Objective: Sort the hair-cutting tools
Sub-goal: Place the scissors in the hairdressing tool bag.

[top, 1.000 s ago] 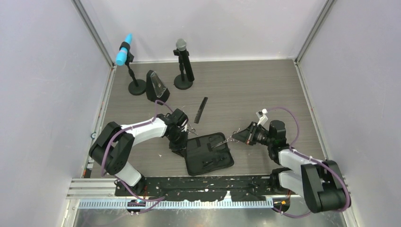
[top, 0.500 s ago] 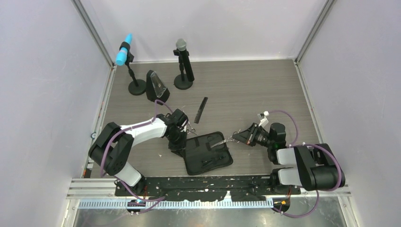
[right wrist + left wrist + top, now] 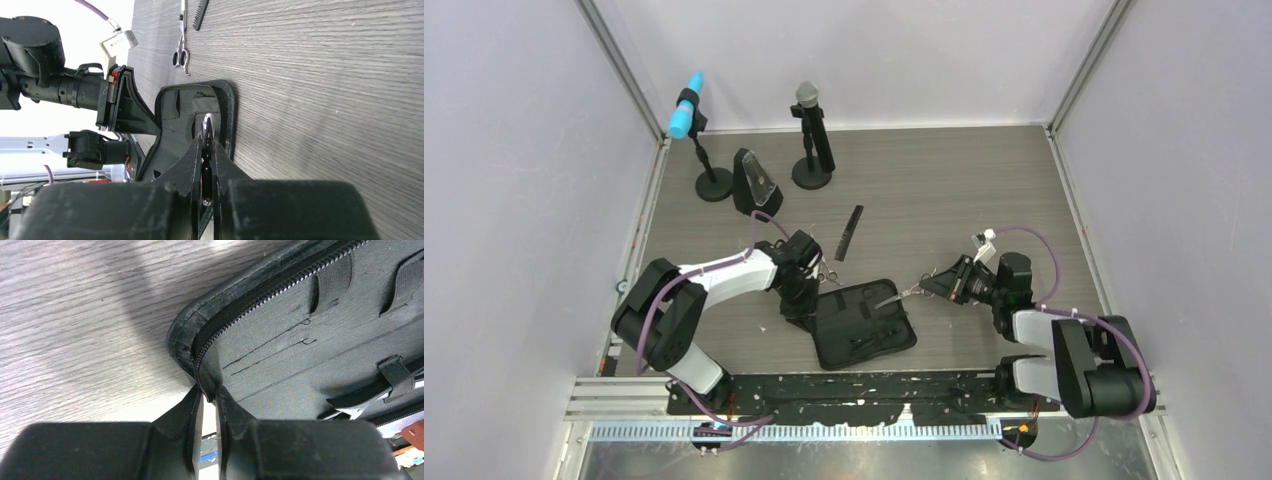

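Right gripper [image 3: 927, 290] (pinching scissors [image 3: 900, 296]) is by the pouch, elbow folded; left gripper [image 3: 209, 394] pinches pouch [image 3: 849, 311] rim

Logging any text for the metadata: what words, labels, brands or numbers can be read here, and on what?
None can be read.
The white tag is too small to show any marks.
The pouch, scissors and comb bear no visible text.

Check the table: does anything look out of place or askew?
Nothing looks damaged. The open pouch lies askew to the edges of the table, its rim pinched in the left hand. The comb and one pair of scissors lie loose on the table beyond it.
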Robot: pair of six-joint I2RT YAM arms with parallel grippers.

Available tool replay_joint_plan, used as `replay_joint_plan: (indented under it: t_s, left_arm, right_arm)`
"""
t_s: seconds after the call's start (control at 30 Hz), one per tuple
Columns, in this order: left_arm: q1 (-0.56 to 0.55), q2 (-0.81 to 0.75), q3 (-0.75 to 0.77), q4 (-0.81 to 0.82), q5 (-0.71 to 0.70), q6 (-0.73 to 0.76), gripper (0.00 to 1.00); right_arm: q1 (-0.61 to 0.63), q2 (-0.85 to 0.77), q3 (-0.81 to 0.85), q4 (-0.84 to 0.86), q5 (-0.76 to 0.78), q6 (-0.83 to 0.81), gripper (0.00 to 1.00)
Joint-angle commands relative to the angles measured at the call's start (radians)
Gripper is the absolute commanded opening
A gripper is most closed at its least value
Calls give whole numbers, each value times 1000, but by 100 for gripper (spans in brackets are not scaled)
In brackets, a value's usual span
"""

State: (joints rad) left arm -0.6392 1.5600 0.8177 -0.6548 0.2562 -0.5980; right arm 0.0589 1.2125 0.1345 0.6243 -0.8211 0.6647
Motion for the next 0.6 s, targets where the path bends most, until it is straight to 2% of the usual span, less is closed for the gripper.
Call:
replay_joint_plan:
  t_s: [0.0,0.27,0.5,0.57]
  left_arm:
    - [6,18,19,14,-82,22,15]
    - [7,22,23,20,-72,20,14]
    - [6,18,18,28,-69,18,14]
    - [5,12,17,30,-68,15,13]
  right_arm:
    - [10,106,-27,178,-37,51,5]
    - [74,290,-25,440,-67,179,5]
    - [93,572,-59,961,-119,440,5]
    - [115,624,-54,992,-116,447,5]
